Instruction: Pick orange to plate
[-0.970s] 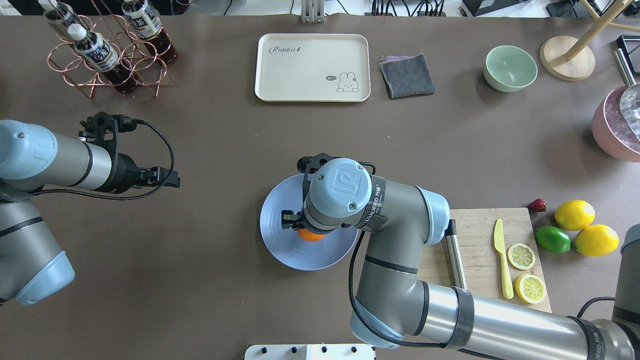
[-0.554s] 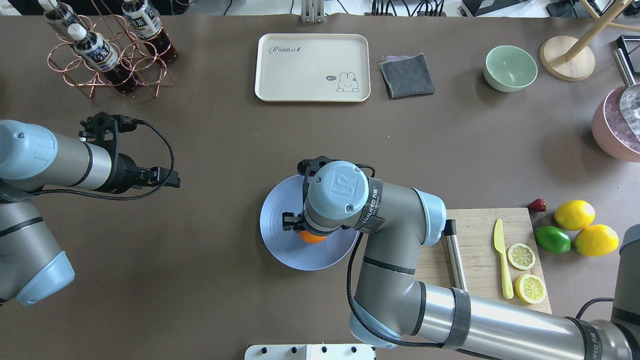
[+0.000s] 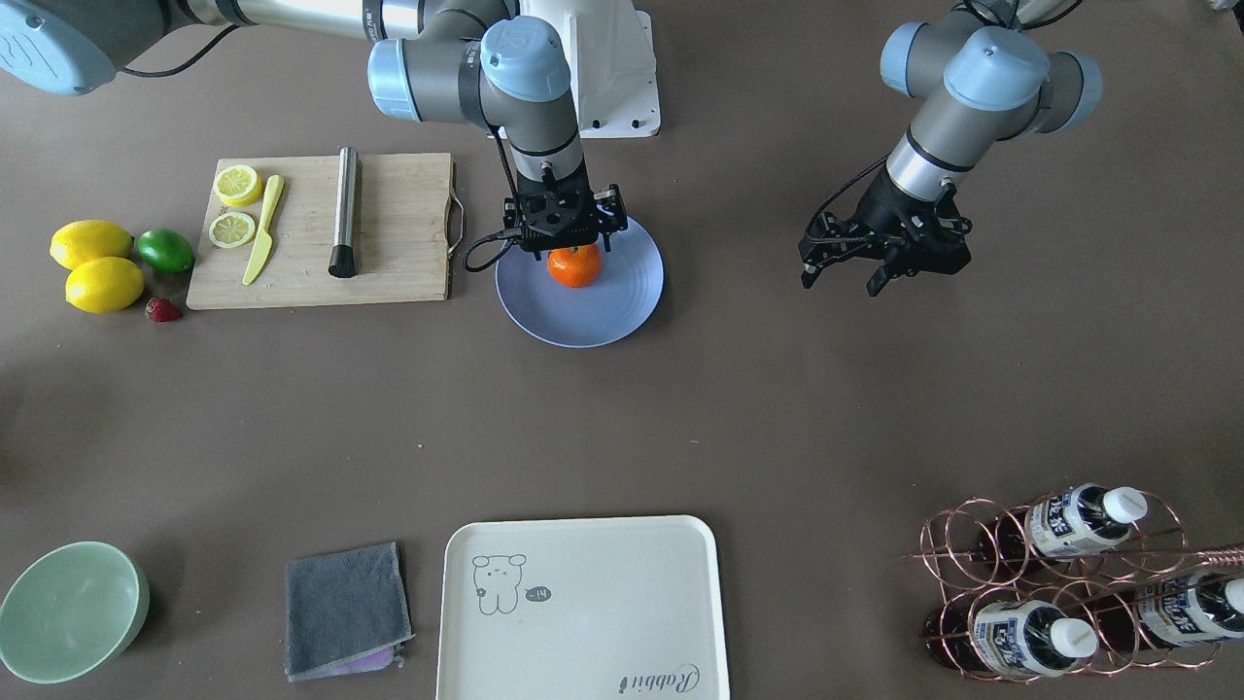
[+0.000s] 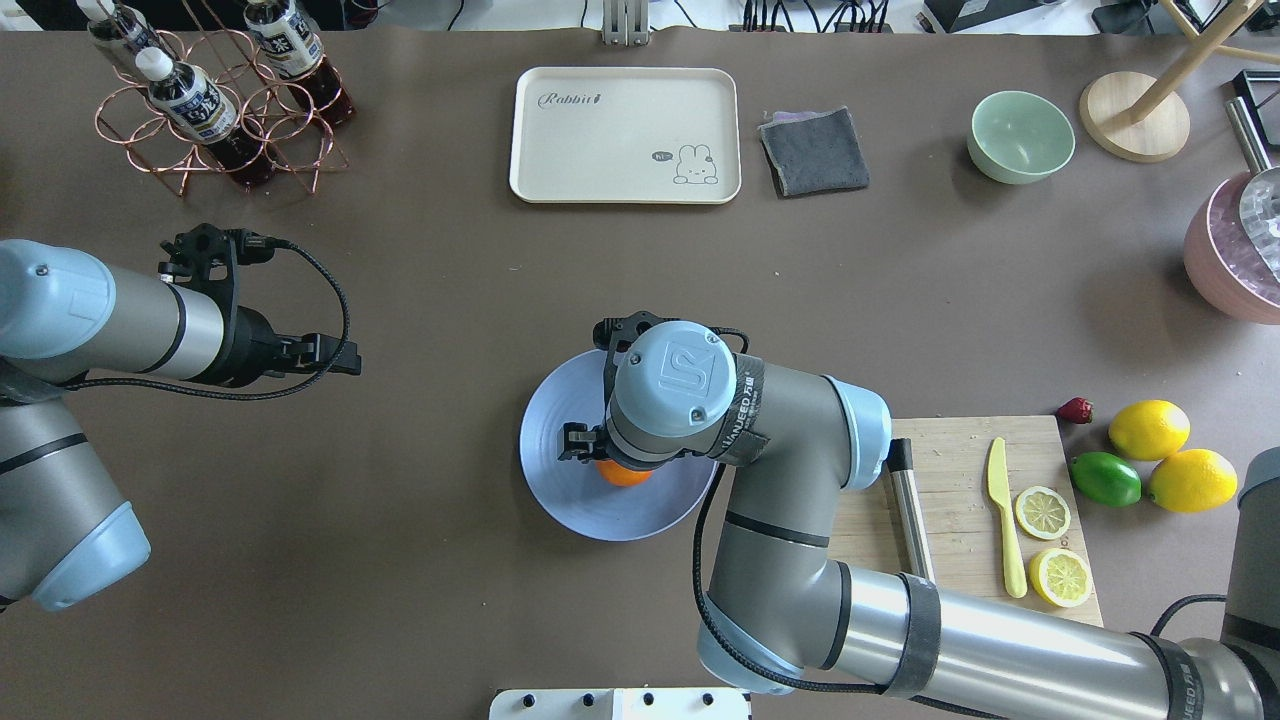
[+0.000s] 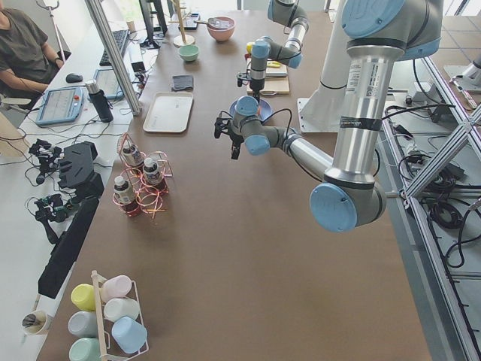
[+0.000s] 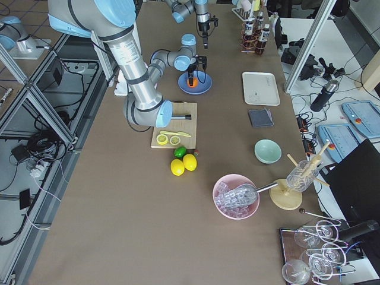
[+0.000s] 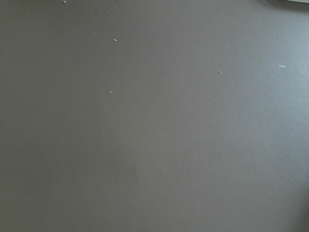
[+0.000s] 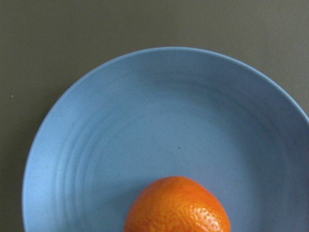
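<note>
Bright, even overhead light, soft faint shadows, sharp views, left wrist view dim.

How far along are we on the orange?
The orange looks delivered, on the light-blue plate. In hand: the right gripper sits right over it; it is open, not gripping. Remaining: lift clear. The left gripper hangs idle over bare table.

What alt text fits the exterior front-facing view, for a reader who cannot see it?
The right gripper is poised directly above the orange, which lies on the light-blue plate next to a wooden cutting board. The left gripper hangs over bare table, apart from every object.
</note>
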Controlling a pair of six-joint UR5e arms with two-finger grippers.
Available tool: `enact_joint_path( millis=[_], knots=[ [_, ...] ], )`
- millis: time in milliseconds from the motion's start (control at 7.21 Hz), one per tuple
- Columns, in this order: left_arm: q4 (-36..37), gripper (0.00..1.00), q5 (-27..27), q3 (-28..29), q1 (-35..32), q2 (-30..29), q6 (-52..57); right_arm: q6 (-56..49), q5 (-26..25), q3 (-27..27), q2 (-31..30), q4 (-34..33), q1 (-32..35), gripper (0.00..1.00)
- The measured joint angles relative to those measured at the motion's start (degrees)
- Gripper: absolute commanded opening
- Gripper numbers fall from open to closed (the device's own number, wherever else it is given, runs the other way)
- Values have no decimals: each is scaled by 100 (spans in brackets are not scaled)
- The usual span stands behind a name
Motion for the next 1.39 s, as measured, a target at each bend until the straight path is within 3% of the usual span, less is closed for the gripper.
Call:
enact_joint_path(
  millis=[277,554,970,1386],
  knots=[
    [167,97,-245,9,-172,2,76,-147,297,520,-432,-50,447,100],
    [444,97,-880,8,-877,367,855,-1203,1251,1150,-1545,-58,1561,100],
    [543,97,-2050,150,-2369,1393,2723,-4094,2589,1256,-3241,-74,3648,100],
    [553,97,-2377,390,-3646,2231,4347,-7218,2859,1027,-4313,-827,5449,100]
  ],
)
